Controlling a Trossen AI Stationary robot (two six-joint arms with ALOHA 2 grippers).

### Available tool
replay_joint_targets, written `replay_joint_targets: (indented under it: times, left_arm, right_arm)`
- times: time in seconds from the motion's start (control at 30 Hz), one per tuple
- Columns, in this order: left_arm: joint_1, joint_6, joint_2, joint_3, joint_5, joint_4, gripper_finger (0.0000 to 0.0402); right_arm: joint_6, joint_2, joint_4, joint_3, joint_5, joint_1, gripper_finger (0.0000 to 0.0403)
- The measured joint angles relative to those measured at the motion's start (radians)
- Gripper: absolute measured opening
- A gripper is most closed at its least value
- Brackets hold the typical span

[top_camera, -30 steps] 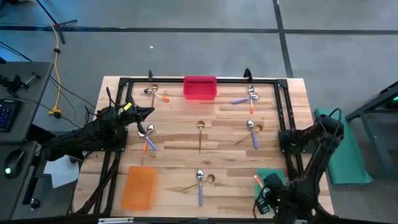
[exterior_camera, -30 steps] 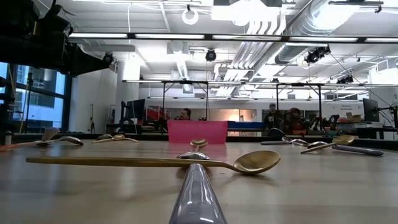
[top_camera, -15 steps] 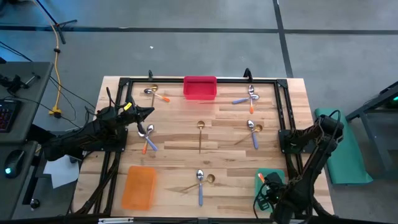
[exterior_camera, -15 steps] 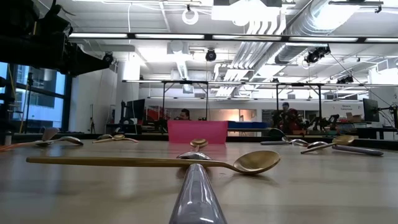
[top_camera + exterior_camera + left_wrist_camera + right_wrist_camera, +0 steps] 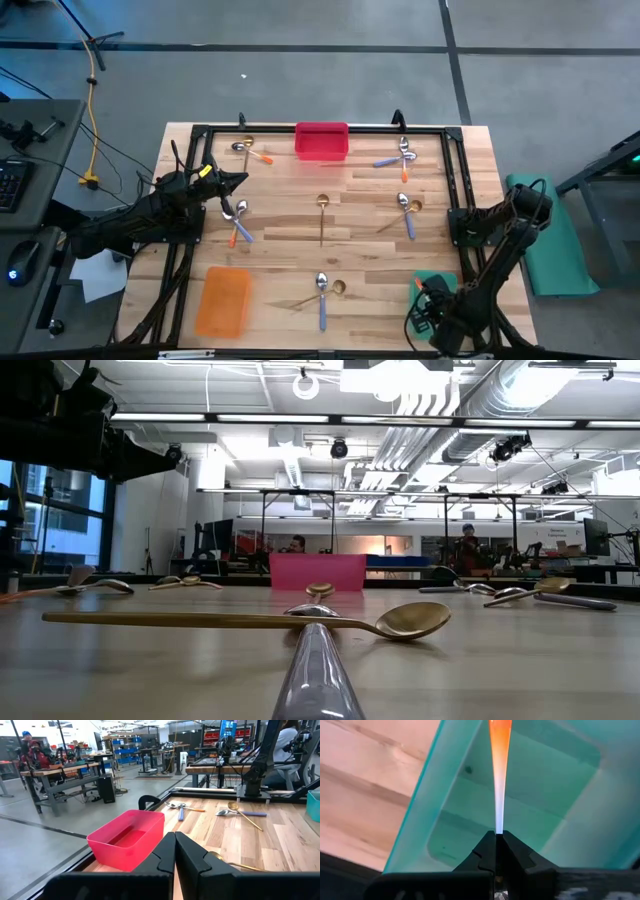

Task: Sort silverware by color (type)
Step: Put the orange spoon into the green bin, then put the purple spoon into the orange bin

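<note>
Several spoons lie on the wooden table [image 5: 280, 240]: a gold one [image 5: 322, 215] alone in the middle, others in pairs with purple or orange handles [image 5: 402, 155] [image 5: 237, 218] [image 5: 322, 290]. Low over the green tray [image 5: 432, 280] at the near right, my right gripper [image 5: 496, 837] is shut on an orange-handled spoon [image 5: 418, 284]. At the table's left, my left gripper [image 5: 175, 840] is shut with nothing in it and points level over the table. My right gripper pinches the orange-handled spoon between its two fingers at the pale silver stretch of the handle [image 5: 497, 822]; the fingers hide the bowl end. The fingers point down. The orange handle end [image 5: 500, 745] sticks out past the fingertips over the inside of the green tray.
A red tray [image 5: 321, 141] stands at the far edge and an orange tray [image 5: 223, 300] at the near left. A black frame [image 5: 455, 170] runs around the work area. In the low view a gold spoon [image 5: 250, 620] lies across a purple handle [image 5: 315, 680].
My right gripper has come down toward the green tray, still shut on the orange-handled spoon, which has gone down with it.
</note>
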Motion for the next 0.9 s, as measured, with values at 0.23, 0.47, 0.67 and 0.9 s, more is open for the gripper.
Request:
replay_joint_targets:
  times: [0.23, 0.47, 0.67, 0.9]
  left_arm:
    - [0.000, 0.000, 0.000, 0.000, 0.000, 0.000, 0.0000]
    - [0.000, 0.000, 0.000, 0.000, 0.000, 0.000, 0.0000]
    - [0.000, 0.000, 0.000, 0.000, 0.000, 0.000, 0.0000]
    - [0.000, 0.000, 0.000, 0.000, 0.000, 0.000, 0.0000]
  right_arm:
    - [-0.006, 0.000, 0.035, -0.068, -0.001, 0.000, 0.0000]
    - [-0.019, 0.000, 0.111, -0.137, -0.001, 0.000, 0.0000]
    - [-0.064, 0.000, 0.107, -0.122, -0.002, 0.000, 0.0021]
    - [-0.109, 0.000, 0.030, -0.052, -0.049, 0.000, 0.0069]
